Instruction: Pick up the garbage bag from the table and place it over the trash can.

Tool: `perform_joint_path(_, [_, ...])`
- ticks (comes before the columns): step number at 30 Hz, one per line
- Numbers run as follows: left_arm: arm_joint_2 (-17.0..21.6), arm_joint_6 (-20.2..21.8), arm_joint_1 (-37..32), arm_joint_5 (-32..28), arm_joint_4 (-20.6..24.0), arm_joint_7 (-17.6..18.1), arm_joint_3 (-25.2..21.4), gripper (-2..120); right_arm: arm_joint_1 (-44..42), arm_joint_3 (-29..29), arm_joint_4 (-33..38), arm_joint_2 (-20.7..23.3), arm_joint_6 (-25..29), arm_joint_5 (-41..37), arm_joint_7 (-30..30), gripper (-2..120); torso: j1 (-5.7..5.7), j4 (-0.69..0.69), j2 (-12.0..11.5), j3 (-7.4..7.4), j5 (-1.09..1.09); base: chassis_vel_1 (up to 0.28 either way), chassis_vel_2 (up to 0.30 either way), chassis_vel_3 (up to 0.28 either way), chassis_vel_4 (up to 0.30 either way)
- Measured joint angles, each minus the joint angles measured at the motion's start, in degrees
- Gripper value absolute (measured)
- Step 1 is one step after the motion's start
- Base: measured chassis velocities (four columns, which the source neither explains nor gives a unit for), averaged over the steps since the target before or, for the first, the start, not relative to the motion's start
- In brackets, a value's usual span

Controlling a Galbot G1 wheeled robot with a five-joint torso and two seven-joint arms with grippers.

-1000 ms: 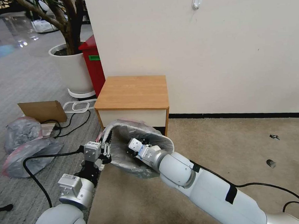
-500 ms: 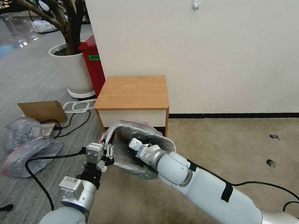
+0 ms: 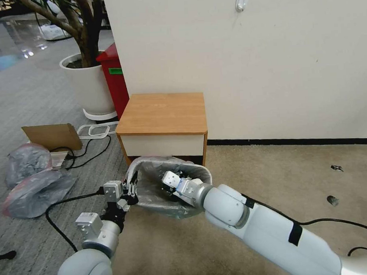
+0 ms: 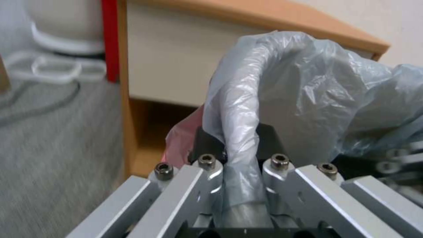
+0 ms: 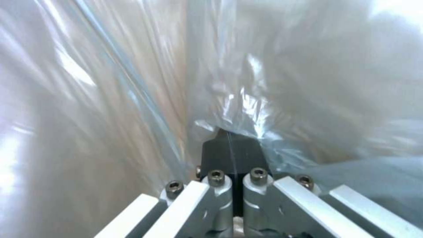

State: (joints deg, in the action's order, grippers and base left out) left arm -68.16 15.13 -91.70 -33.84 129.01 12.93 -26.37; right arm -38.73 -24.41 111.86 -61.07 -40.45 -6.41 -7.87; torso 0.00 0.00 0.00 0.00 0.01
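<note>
Garbage bag (image 3: pixel 153 187) — thin, crinkly grey plastic — sits draped over your small cream-white bin's rim; left gripper (image 3: pixel 131 189) pinches that rim, right gripper (image 3: pixel 169 188) sits clamped together inside, before the orange-brown wooden nightstand (image 3: pixel 163 114).

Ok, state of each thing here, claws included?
Thin translucent grey plastic garbage bag: opened, draped over the bin, rim folded outward.
Small cream-white plastic trash can: held up off the floor, lined by the bag.
Orange-brown wooden nightstand table: top bare, drawer closed.
Left claw: shut on bag rim.
Right claw: inside the bag, shut.
</note>
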Motion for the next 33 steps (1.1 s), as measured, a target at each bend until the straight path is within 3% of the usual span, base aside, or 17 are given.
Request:
perform_joint_path(8, [-1.0, 2.6, 1.7, -9.9, -3.4, 4.8, 0.2, 6, -2.0, 3.4, 6.7, 3.7, 0.1, -8.1, -0.5, 0, 0.0, 0.0, 0.0, 0.0, 0.0, 0.0, 0.0, 0.0, 0.0])
perform_joint_path(10, [-1.5, 3.7, 1.8, -12.7, -5.1, 5.9, 0.0, 6, -7.6, 9.3, 10.9, 5.0, 3.3, -11.1, -0.3, 0, 0.0, 0.01, 0.0, 0.0, -0.01, 0.0, 0.0, 0.0, 0.0])
perform_joint_path(14, [-2.0, 4.3, 1.3, -13.7, -6.4, 6.3, 0.0, 6, -15.2, 15.4, 13.1, 5.4, 10.2, -12.2, 2.0, 0, 0.0, 0.0, 0.0, 0.0, -0.01, 0.0, 0.0, 0.0, 0.0])
perform_joint_path(15, [-2.3, 4.5, 0.7, -13.8, -7.0, 6.3, 0.1, 6, -21.2, 19.5, 14.2, 5.0, 15.0, -12.1, 4.8, 0, -0.01, -0.01, 0.0, 0.0, 0.0, 0.0, 0.0, 0.0, 0.0])
perform_joint_path(17, [-2.4, 4.5, 0.4, -13.8, -7.2, 6.3, 0.2, 6, -23.5, 20.8, 14.6, 4.7, 16.4, -12.0, 6.2, 0, 0.0, -0.01, 0.0, -0.01, 0.0, 0.0, 0.0, 0.0, 0.0])
perform_joint_path(18, [-2.8, 4.5, -0.5, -13.3, -7.6, 6.2, 0.5, 6, -30.5, 25.6, 15.8, 2.5, 18.9, -10.5, 9.1, 2, -0.01, 0.0, 0.0, -0.01, 0.0, 0.0, 0.0, 0.0, 0.0])
perform_joint_path(21, [-3.3, 4.3, -2.1, -11.3, -7.7, 5.4, 1.2, 6, -41.5, 32.8, 16.8, -3.2, 23.8, -4.1, 10.1, 14, 0.0, 0.0, 0.0, -0.01, 0.0, 0.0, 0.0, 0.0, 0.0])
perform_joint_path(22, [-3.3, 4.3, -2.1, -11.3, -7.7, 5.4, 1.2, 6, -41.5, 32.8, 16.8, -3.2, 23.8, -4.1, 10.1, 14, 0.0, 0.0, 0.0, -0.01, 0.0, 0.0, 0.0, 0.0, 0.0])
perform_joint_path(25, [-3.9, 3.4, -4.3, -8.3, -7.7, 4.4, 2.4, 6, -52.4, 39.5, 16.8, -10.4, 32.2, 4.0, 10.1, 28, 0.0, -0.02, 0.0, -0.01, -0.01, 0.0, 0.0, 0.0, 0.0])
perform_joint_path(27, [-3.9, 3.3, -4.5, -8.0, -7.7, 4.3, 2.5, 6, -53.2, 39.9, 16.8, -10.9, 32.9, 4.4, 10.1, 30, 0.0, -0.01, 0.0, -0.01, -0.01, 0.0, 0.0, 0.0, 0.0])
perform_joint_path(28, [-4.2, 3.0, -5.0, -7.2, -8.0, 4.0, 3.0, 6, -56.3, 41.1, 16.8, -12.0, 35.6, 5.6, 10.7, 39, 0.0, -0.01, 0.0, -0.01, -0.01, 0.0, 0.0, 0.0, 0.0])
perform_joint_path(31, [-4.2, 2.9, -5.2, -6.9, -8.3, 3.9, 3.3, 6, -57.3, 41.1, 16.7, -11.8, 36.7, 5.7, 11.7, 43, 0.0, -0.01, 0.0, -0.01, -0.01, 0.0, 0.0, 0.0, 0.0])
perform_joint_path(33, [-4.4, 2.7, -5.2, -5.8, -9.0, 3.8, 3.9, 6, -58.4, 40.6, 16.3, -11.2, 38.1, 5.7, 13.9, 56, -0.01, 0.01, 0.0, -0.01, -0.01, 0.0, 0.0, 0.0, 0.0])
